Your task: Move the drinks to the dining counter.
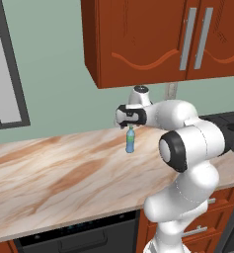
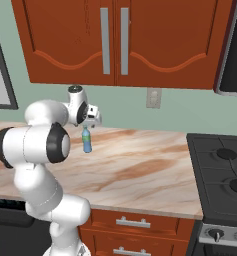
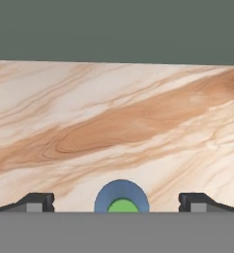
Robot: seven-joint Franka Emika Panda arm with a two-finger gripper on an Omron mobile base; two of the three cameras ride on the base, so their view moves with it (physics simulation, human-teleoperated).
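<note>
Marble counter; gripper straddles blue bottle.

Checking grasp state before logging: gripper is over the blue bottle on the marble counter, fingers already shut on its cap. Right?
Not quite. The gripper is over the blue bottle on the marble counter, but the fingers aren't shut: the hand view shows them spread wide, clear of the cap on both sides.

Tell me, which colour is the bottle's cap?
Green, on the blue bottle; clearest in the hand view.
</note>
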